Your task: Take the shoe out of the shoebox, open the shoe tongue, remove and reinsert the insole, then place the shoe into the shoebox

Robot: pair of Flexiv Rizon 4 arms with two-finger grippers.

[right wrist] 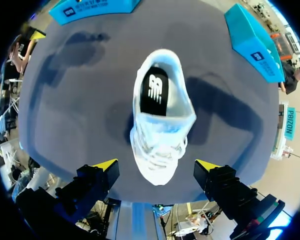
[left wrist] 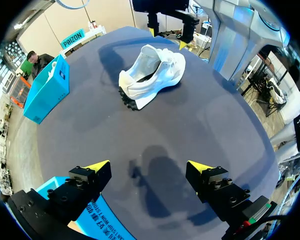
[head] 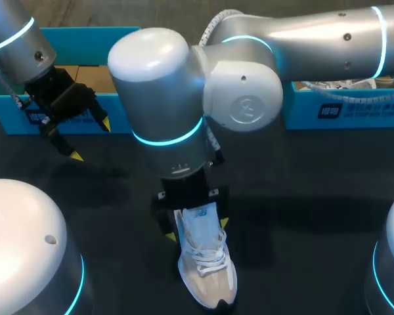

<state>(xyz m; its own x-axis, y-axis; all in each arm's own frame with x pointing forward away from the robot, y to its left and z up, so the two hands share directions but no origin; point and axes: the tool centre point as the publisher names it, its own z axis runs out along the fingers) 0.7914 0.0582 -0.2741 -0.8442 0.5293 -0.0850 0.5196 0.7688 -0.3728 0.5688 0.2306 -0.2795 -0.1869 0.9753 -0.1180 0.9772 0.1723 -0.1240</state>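
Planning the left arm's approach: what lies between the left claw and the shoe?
Nothing: the left wrist view shows only bare table between the left claw and the shoe.

The left arm (head: 16, 39) comes in from the far left corner, and the left gripper (left wrist: 149, 167) angles downward with its yellow-tipped fingers spread wide. The right arm (head: 328, 39) reaches past the middle, its wrist pointing straight down. The right gripper (right wrist: 156, 166) is likewise spread wide and hangs well above the table, though from above the wrist hides most of it.
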